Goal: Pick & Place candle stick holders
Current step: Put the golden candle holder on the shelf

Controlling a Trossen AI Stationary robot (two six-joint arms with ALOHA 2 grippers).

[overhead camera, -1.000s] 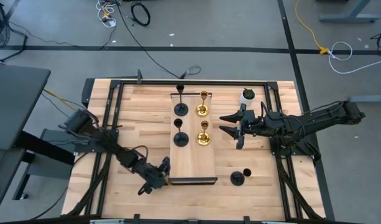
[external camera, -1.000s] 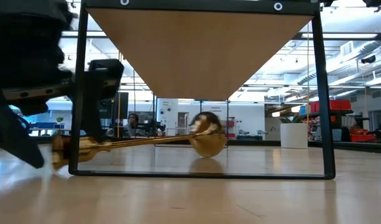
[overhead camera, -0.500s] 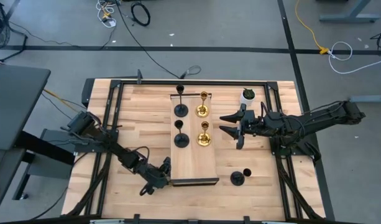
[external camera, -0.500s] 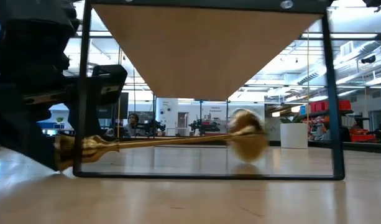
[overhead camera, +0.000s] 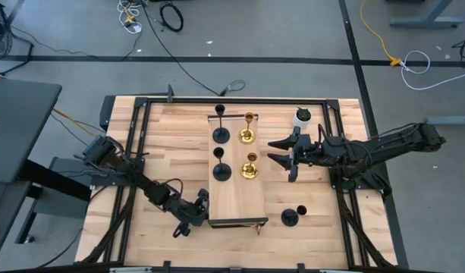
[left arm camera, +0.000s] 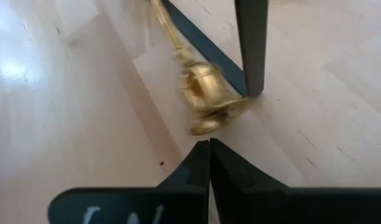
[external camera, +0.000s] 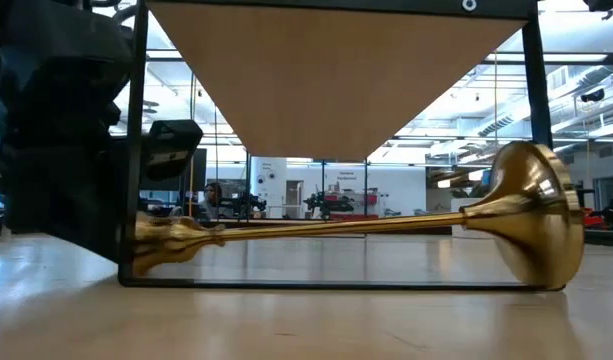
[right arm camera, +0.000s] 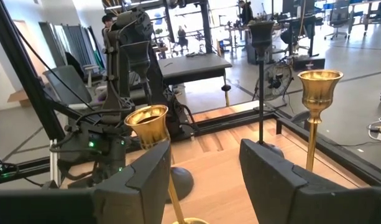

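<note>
High view: wooden tray [overhead camera: 236, 199] lies lengthwise at table centre. On it stand 2 black holders [overhead camera: 220, 133] [overhead camera: 220, 170] in 1 column and 2 gold holders [overhead camera: 248, 134] [overhead camera: 250, 168] in the next. A 3rd black holder [overhead camera: 291, 217] stands on the table, off the tray toward the right arm's side, and a white pot with a green plant [overhead camera: 303, 116] sits near the far right corner. The left gripper [overhead camera: 196, 212] is low at the tray's near left corner. The right gripper [overhead camera: 281, 152] hovers just beside the gold pair, fingers spread wide.

Low view: fallen gold holder [external camera: 366, 228] lies on its side along the tray's near end frame, round base at the picture's right, cup end next to the dark left gripper [external camera: 76, 160].

Left wrist view: the fallen holder's cup [left arm camera: 206, 96] lies just beyond the fingers [left arm camera: 193, 171], which are pressed together and hold nothing.

Right wrist view: the fingers [right arm camera: 143, 180] stand wide apart, empty, with 2 gold cups and a black holder [right arm camera: 261, 87] ahead.
</note>
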